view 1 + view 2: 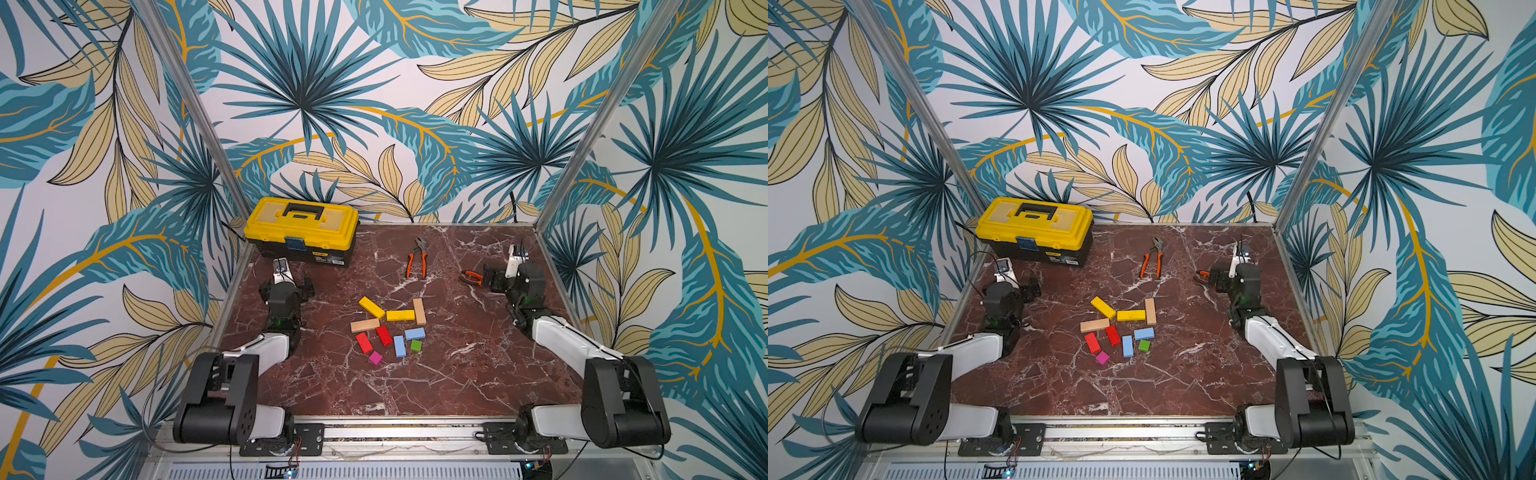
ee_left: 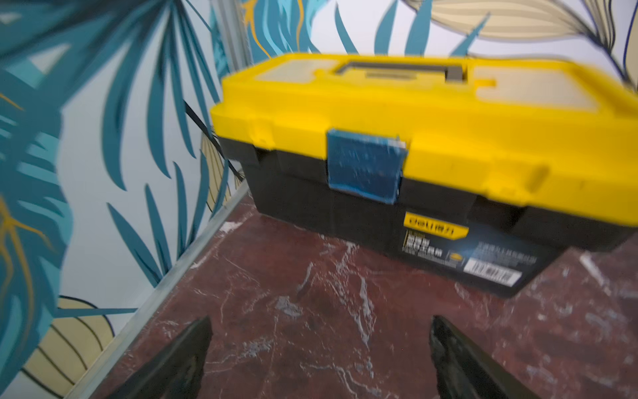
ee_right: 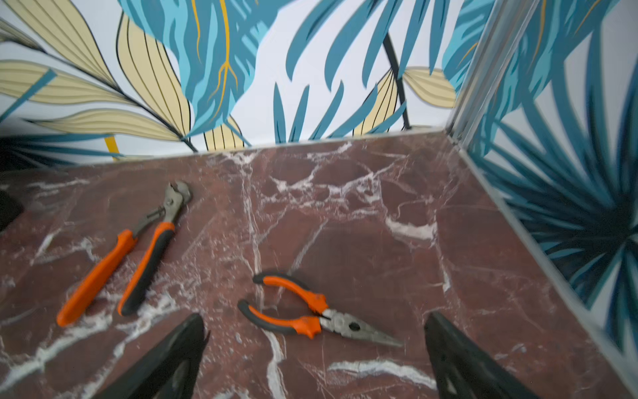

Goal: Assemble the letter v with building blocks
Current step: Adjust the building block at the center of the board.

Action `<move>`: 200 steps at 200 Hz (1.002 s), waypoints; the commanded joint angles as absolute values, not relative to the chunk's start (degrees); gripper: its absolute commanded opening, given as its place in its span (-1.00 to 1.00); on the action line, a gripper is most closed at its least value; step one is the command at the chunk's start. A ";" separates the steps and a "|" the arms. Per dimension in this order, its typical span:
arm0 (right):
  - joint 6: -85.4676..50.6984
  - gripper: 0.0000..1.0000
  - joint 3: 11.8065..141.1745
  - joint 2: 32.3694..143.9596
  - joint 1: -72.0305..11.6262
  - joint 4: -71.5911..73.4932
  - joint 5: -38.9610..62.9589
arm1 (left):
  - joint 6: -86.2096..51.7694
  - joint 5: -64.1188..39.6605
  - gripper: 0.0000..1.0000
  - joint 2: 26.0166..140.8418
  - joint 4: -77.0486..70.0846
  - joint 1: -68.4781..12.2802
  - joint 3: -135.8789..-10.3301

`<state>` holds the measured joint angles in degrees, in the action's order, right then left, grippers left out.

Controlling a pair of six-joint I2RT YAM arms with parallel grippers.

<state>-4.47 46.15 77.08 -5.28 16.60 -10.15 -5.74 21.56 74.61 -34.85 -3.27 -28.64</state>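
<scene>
The building blocks lie loose in a cluster mid-table in both top views. There are two yellow bars, two plain-wood bars, two red blocks, two light-blue blocks, a green cube and a magenta cube. No letter v is formed. My left gripper is open and empty at the table's left, facing the toolbox. My right gripper is open and empty at the right, apart from the blocks.
A yellow and black toolbox stands shut at the back left. Large orange-handled pliers lie at the back centre. Small needle-nose pliers lie just ahead of my right gripper. Metal frame posts and patterned walls close in the table's sides.
</scene>
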 commanded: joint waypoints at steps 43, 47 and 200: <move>-10.76 0.99 58.83 76.77 -24.99 -0.16 -5.38 | -19.87 26.71 0.99 69.71 18.40 -8.86 -54.24; -10.41 0.99 59.16 77.49 -25.05 -0.51 -3.98 | -20.17 26.49 0.99 69.64 20.05 -9.31 -54.98; -17.58 0.99 64.13 88.15 -15.03 -31.95 -2.28 | -38.72 15.91 1.00 95.46 44.83 -30.94 -72.57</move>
<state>-16.58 65.93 86.98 -15.09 -29.45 -5.87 -34.89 16.14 93.73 44.16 -30.00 -68.49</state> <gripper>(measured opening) 0.994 0.996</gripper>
